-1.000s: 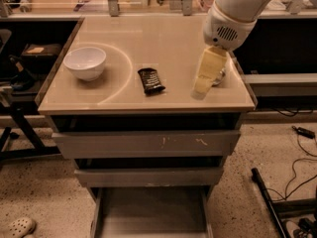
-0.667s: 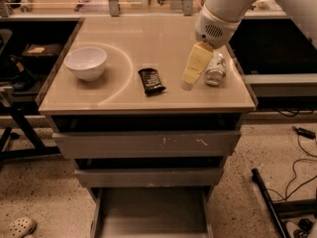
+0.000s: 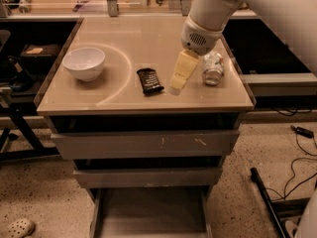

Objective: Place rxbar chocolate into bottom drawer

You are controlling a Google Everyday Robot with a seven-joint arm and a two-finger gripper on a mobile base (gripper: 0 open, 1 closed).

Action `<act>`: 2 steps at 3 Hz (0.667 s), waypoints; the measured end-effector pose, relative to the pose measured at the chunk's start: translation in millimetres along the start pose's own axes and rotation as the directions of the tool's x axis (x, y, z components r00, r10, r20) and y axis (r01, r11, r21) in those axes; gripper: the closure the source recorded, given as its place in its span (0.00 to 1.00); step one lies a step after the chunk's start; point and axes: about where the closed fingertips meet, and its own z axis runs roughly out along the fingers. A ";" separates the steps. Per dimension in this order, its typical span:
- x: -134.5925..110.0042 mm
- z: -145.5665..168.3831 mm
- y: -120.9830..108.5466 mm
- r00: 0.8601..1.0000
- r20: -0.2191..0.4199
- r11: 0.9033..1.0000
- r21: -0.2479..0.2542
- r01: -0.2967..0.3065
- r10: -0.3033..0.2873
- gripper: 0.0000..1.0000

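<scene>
The flat, glossy dark rxbar chocolate point(image 3: 149, 80) lies near the smooth tan desk's point(image 3: 124, 33) front edge, just beside the pale wedge-shaped pincer point(image 3: 177, 86), its spread impossible to tell, while the shallow grey bottom drawer point(image 3: 148, 213) is cut off below.

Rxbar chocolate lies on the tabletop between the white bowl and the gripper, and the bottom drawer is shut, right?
No: the camera view shows the bottom drawer pulled open. The rest holds: the rxbar chocolate lies on the tabletop between the white bowl and the gripper.

Pincer point(image 3: 177, 85) at centre, angled down-left
</scene>
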 end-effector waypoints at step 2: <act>-37.0 20.2 34.8 0.998 -0.005 0.997 -0.039 0.064 -0.065 0.00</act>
